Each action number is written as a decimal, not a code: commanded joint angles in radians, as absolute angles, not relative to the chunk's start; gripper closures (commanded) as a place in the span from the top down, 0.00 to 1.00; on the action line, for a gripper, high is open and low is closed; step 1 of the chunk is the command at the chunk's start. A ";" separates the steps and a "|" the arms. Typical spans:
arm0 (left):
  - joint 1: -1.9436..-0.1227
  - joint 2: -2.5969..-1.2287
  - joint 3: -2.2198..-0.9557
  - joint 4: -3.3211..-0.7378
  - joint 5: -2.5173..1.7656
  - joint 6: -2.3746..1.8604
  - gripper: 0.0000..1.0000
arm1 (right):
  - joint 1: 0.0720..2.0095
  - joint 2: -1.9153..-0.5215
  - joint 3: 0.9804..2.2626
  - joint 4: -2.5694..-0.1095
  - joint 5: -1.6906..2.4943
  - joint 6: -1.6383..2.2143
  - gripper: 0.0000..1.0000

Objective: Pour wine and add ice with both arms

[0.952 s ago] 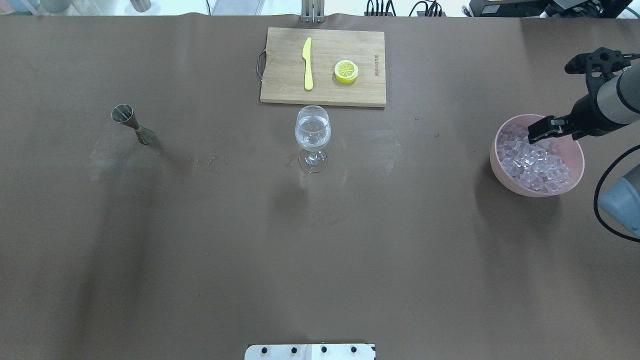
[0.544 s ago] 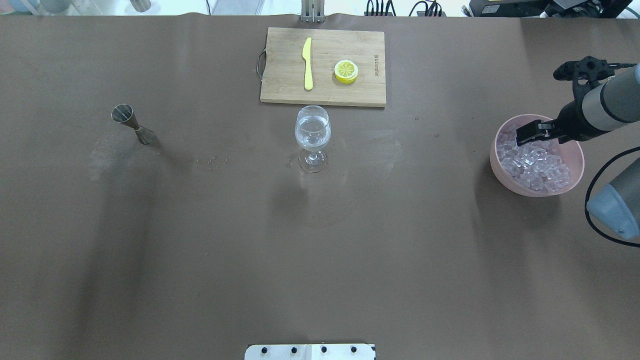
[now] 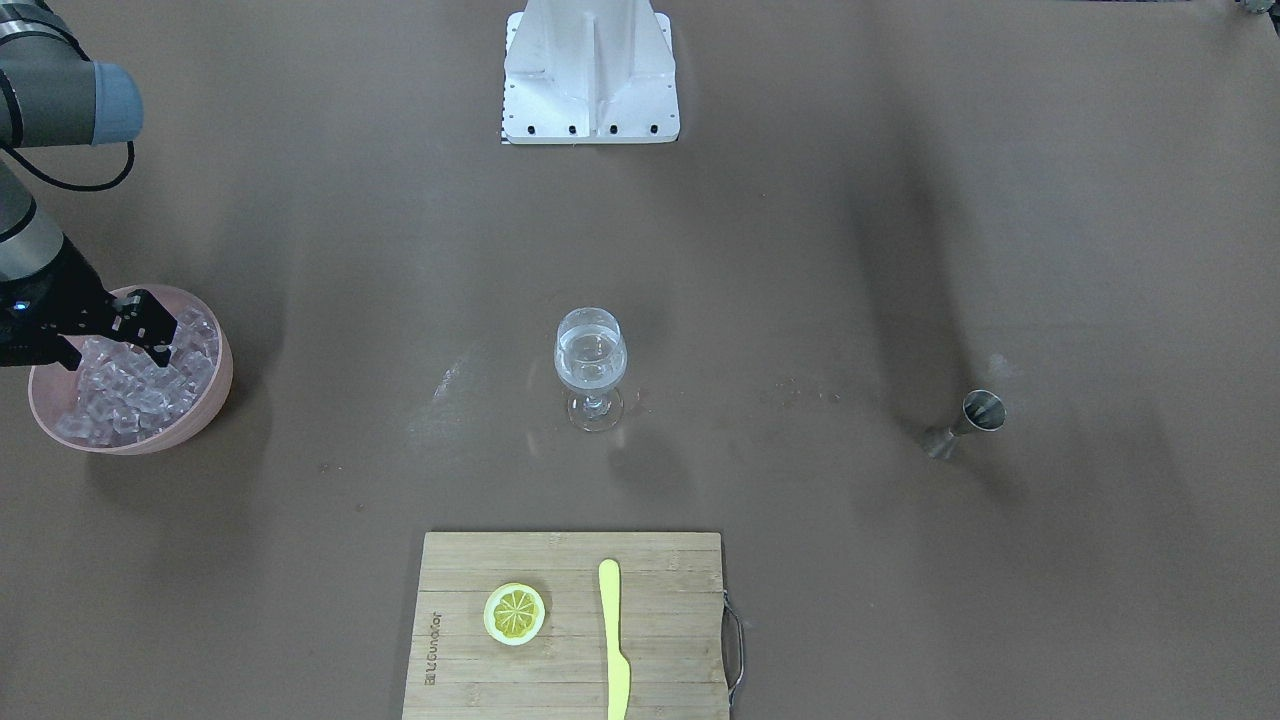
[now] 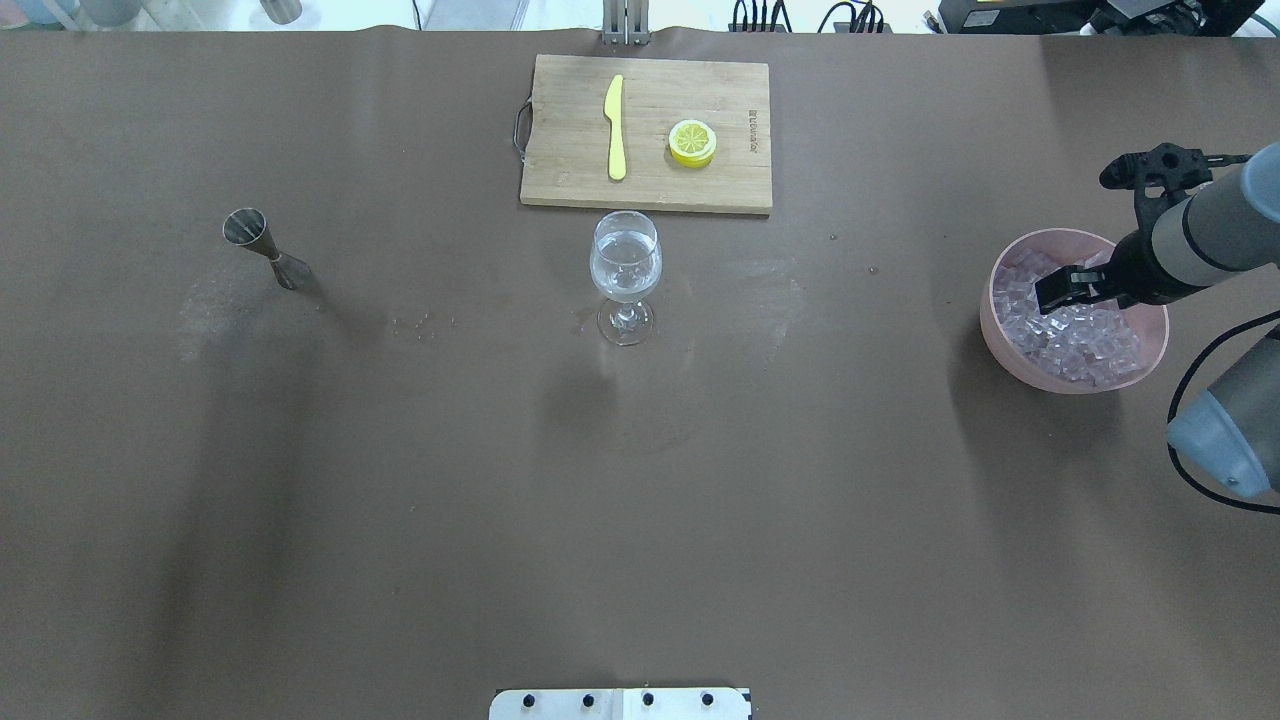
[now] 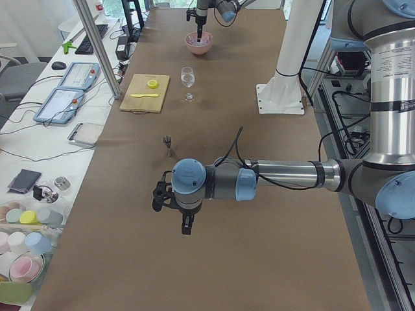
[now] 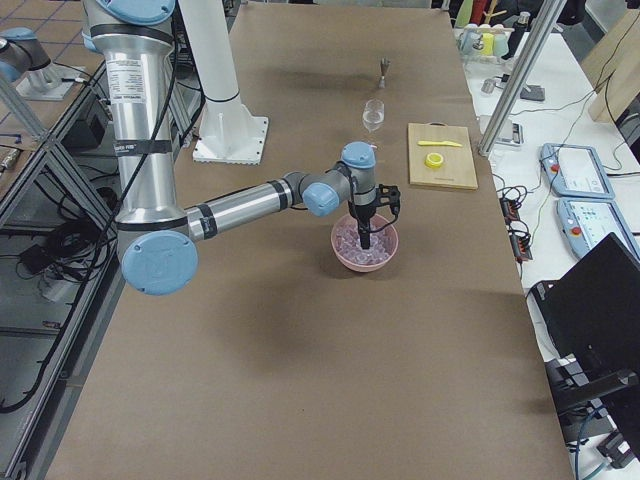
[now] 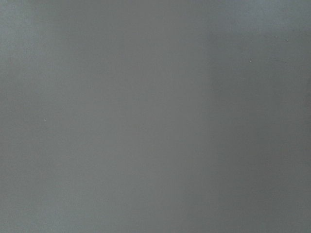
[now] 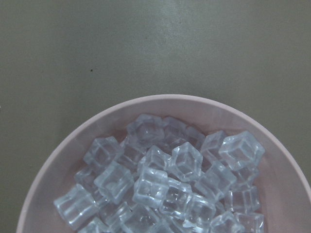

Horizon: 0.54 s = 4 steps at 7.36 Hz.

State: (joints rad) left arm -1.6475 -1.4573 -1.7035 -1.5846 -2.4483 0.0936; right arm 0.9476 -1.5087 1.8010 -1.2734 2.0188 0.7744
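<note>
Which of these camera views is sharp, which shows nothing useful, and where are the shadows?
Right wrist view: sharp on the ice cubes in the pink bowl. Left wrist view: only plain grey table, unevenly shaded. Overhead view: soft, broad shadows trailing from the jigger and the wine glass; light otherwise even.

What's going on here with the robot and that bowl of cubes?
It is making a drink. The wine glass in the middle of the table holds some clear liquid, the wine. The right gripper hangs low over the ice in the pink bowl, its tips among or just above the cubes; no cube shows in its grasp. The left gripper hovers over bare table at the robot's left end, away from the steel jigger, and seems to carry nothing.
</note>
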 commanded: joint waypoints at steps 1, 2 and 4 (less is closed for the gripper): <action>-1.647 -1.457 -1.706 -1.585 -2.448 0.094 0.99 | 0.927 -1.508 1.801 -1.273 2.016 0.775 0.78; -1.646 -1.457 -1.706 -1.585 -2.448 0.094 0.99 | 0.920 -1.508 1.801 -1.273 2.016 0.775 0.73; -1.646 -1.457 -1.704 -1.601 -2.448 0.094 0.99 | 0.914 -1.508 1.801 -1.273 2.013 0.775 0.68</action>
State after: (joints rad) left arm -1.6462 -1.4573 -1.7065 -1.5886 -2.4482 0.0936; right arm 0.9191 -1.5085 1.8008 -1.2732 2.0143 0.7746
